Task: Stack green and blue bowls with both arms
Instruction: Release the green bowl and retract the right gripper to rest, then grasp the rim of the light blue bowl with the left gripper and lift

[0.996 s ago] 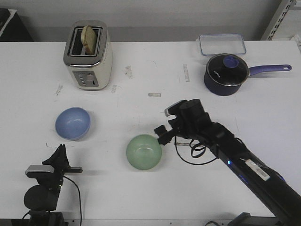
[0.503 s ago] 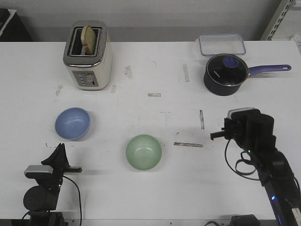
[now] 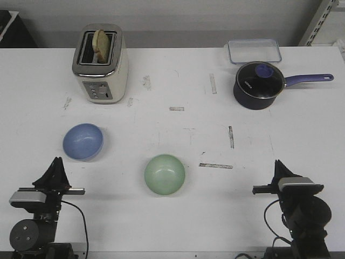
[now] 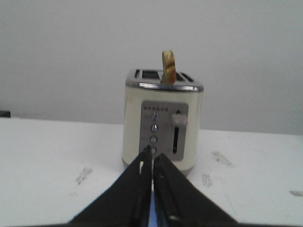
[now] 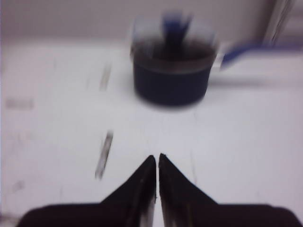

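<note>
The periwinkle blue bowl (image 3: 83,142) sits upright on the white table at the left. The mint green bowl (image 3: 165,174) sits upright near the middle front, apart from the blue one. My left gripper (image 3: 55,163) is shut and empty at the front left edge, just in front of the blue bowl; in the left wrist view (image 4: 152,150) its jaws are closed together and a sliver of blue shows between them. My right gripper (image 3: 278,163) is shut and empty at the front right edge, far from both bowls; its closed jaws show in the right wrist view (image 5: 157,156).
A cream toaster (image 3: 101,63) with a slice of bread stands at the back left, also in the left wrist view (image 4: 163,120). A navy saucepan (image 3: 259,84) with a glass lid and a clear container (image 3: 254,50) stand at the back right.
My right arm has pulled back from beside the green bowl to the front right edge. My left arm has drawn back slightly to the left. Both bowls stayed put.
</note>
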